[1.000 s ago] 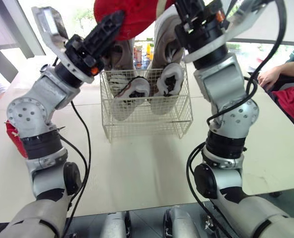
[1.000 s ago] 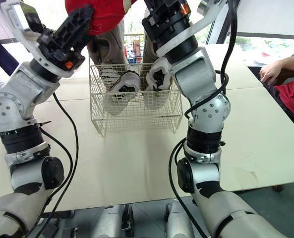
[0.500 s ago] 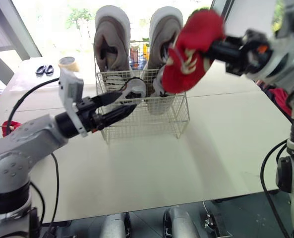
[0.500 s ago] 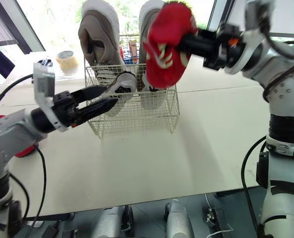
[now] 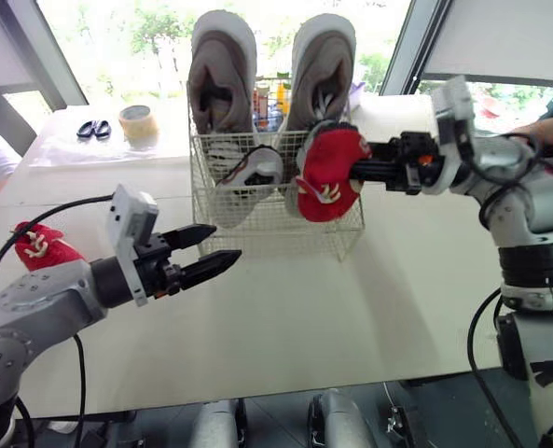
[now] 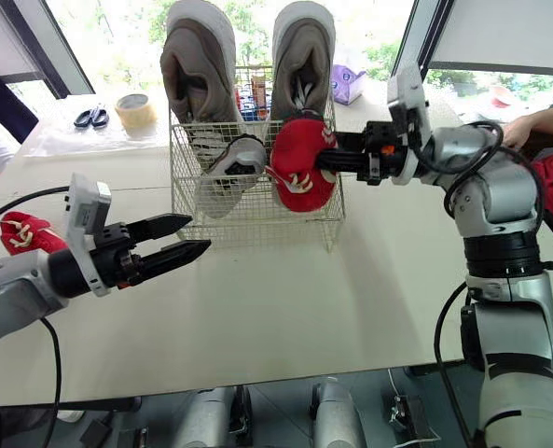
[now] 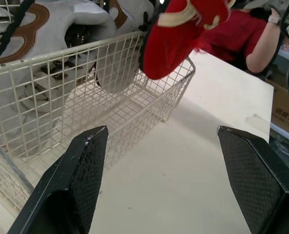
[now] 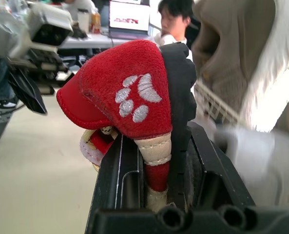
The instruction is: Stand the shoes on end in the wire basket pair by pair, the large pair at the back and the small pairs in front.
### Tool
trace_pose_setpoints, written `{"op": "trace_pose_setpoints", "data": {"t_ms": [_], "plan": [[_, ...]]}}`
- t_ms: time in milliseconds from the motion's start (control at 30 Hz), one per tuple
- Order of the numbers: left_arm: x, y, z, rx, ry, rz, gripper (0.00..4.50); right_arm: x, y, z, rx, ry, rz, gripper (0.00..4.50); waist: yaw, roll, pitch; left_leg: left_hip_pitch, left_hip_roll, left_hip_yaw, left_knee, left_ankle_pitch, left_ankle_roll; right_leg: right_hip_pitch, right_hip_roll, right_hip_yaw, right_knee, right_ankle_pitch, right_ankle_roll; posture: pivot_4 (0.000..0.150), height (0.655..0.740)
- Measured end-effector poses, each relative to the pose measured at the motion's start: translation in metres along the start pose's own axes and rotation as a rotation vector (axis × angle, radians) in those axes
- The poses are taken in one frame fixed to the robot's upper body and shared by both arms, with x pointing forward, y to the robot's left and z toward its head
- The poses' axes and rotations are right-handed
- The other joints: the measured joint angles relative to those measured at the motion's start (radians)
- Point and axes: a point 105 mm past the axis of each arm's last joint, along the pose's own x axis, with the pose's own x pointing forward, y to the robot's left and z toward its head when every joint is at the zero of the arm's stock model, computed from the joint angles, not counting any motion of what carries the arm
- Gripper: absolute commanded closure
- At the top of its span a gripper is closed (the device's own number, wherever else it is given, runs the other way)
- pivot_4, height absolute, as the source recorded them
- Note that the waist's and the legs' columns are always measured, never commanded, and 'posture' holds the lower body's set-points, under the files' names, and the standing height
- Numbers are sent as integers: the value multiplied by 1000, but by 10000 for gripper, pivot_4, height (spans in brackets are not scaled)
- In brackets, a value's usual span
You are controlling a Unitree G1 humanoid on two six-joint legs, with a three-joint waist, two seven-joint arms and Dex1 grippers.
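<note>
Since half a second earlier, the right claw (image 6: 330,161) had carried the red shoe (image 5: 330,177) down from a higher position in front of the basket (image 5: 276,233) to its front right corner. The left claw (image 5: 224,243) had drawn back from the basket's front left wall.

Right claw: closed on the red shoe, which I saw from the right wrist held between the two black fingers (image 8: 181,78); a white paw print marked the upper.

Red shoe: toe down, at the height of the basket's rim, overlapping the front right corner. Whether the toe was already inside the wire I could not tell.

Left claw: fingers spread wide, holding nothing, over the table (image 5: 351,308) in front of the basket's left corner and apart from it.

Grey pair (image 5: 223,65): on end, side by side at the back of the basket, rising well above the rim.

White shoe (image 5: 250,175): on end at the basket's front left, before the left grey shoe; its partner was partly hidden behind the red shoe.

Second red shoe (image 5: 41,247): lying on the table well to the left of the basket.

Tape roll (image 5: 139,123) and scissors (image 5: 91,129): on the table behind and left of the basket.

Person's forearm (image 6: 523,126): at the table edge to the right of the basket.
</note>
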Motion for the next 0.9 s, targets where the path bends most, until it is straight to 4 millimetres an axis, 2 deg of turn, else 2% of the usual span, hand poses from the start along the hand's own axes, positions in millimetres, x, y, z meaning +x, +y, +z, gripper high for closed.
{"op": "trace_pose_setpoints", "data": {"t_ms": [233,367,500,600,767,900], "plan": [[6,-6,-6,-25,-1,-29,8478,3,1,-16,49,-12,-5,36861,0,0,0,1,0,0,0,0,0,1,0,0,0,0,0,1500,6675],[8,-7,-9,-38,6,-48,7712,0,2,-43,112,13,-26,21137,1,0,0,2,0,0,0,0,0,2,0,0,0,0,0,1500,6675],[7,-4,-9,-42,13,-46,7712,-2,0,-45,113,19,-47,478,-2,0,0,2,0,0,-1,0,0,2,0,0,0,0,0,1500,6675],[6,-2,-9,-43,19,-47,7712,-7,-2,-38,95,18,-77,478,-2,0,0,3,0,0,-1,0,0,2,0,0,0,0,0,1500,6675],[2,5,-5,-31,35,-36,7712,-20,8,-22,96,57,-78,478,2,0,0,3,0,0,-1,0,0,3,0,0,-1,0,0,1500,6675],[1,9,-3,-35,38,-34,7712,-30,11,-19,119,64,-115,478,-1,0,0,4,0,0,-1,0,0,4,0,0,-2,0,0,1500,6675]]}}
